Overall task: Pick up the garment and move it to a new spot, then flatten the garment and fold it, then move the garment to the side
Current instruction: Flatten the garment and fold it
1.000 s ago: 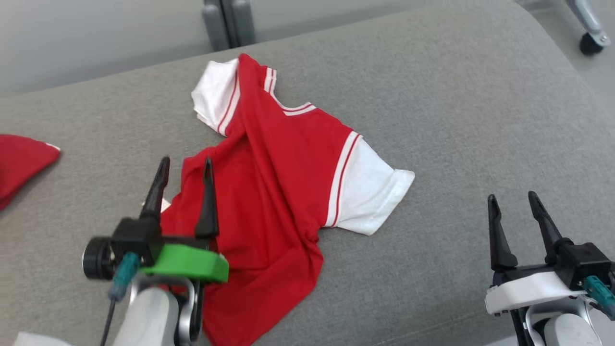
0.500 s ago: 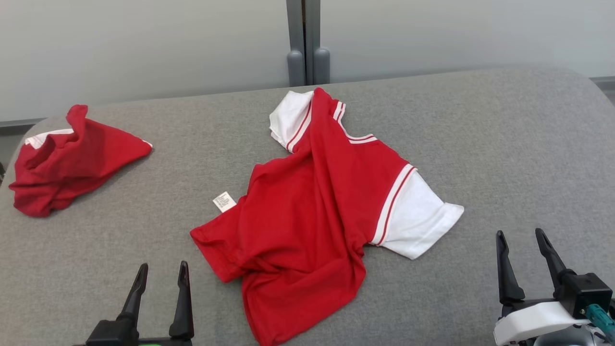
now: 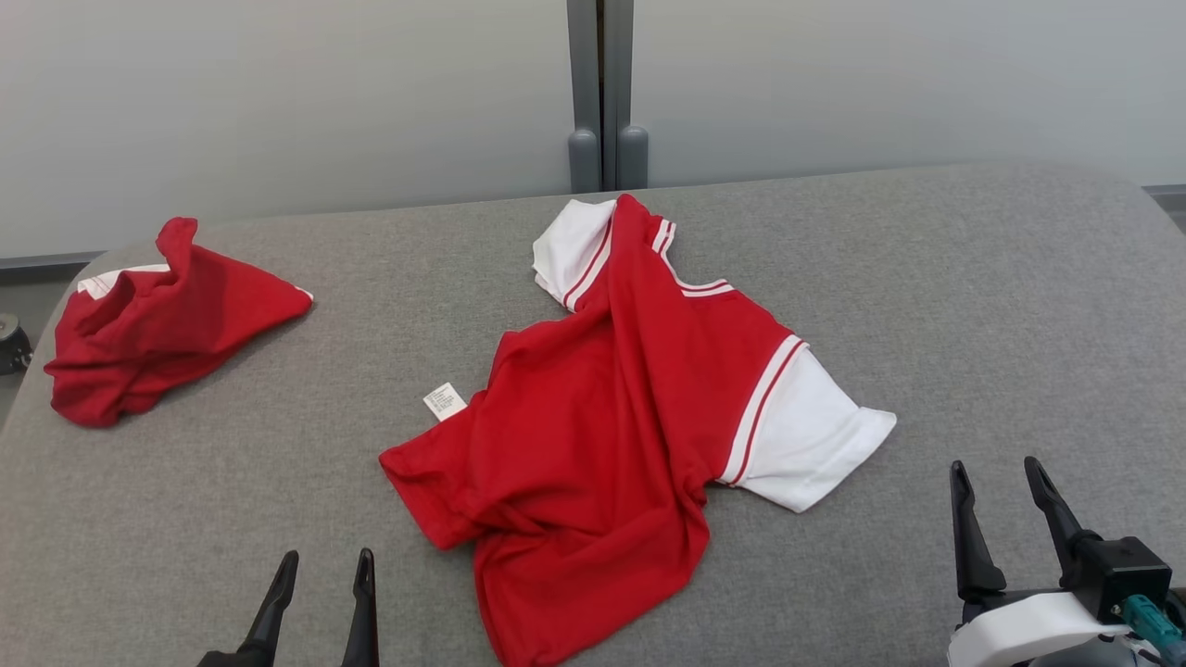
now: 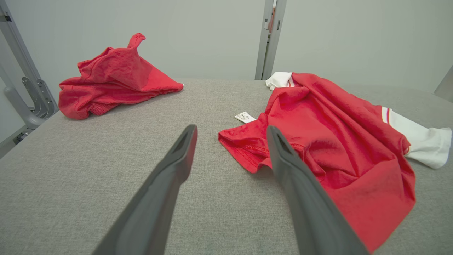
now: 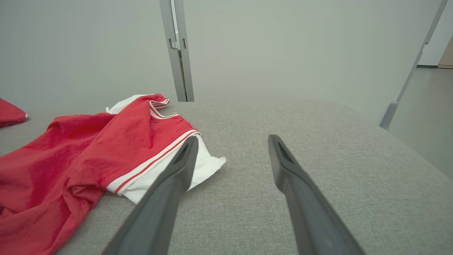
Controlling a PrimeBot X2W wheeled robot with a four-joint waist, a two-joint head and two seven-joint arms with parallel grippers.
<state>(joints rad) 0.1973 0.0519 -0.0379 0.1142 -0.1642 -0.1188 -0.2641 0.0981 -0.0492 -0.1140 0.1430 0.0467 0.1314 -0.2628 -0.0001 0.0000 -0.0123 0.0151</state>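
"Head view first: where does the garment sit, and who has hold of it?"

"Nobody has. The red T-shirt (image 3: 611, 417) lies rumpled near the middle of the grey table (image 3: 973, 306), with a long ridge of cloth running down its body. The left pincer (image 3: 328, 556) hangs just short of the hem corner (image 3: 417, 472). The right pincer (image 3: 993, 463) hangs a little off the near white sleeve (image 3: 806, 435). Both have their fingers spread and nothing between them."

"So what could spoil the pick-up?"

"I'd worry about layers. At that bunched hem a pinch may catch only the top sheet, and the shirt would then open like a bag instead of lifting clean. If the pinch goes too deep, the fingers may nip the table's cloth cover as well."

"And the flattening?"

"The ridge is the trouble. If the shirt is pulled from one side only, the fold will likely tighten rather than spread. The far white sleeve (image 3: 565, 245) looks partly tucked under, so it could stay trapped through the fold."

"Anything else nearby?"

"A second red garment (image 3: 157, 324) sits crumpled well apart on the left side of the table. It's the same colour, so the left arm could drift to the wrong target. The small white care label (image 3: 445, 401) pokes out beside the hem, and grabbing that alone would give a weak hold."
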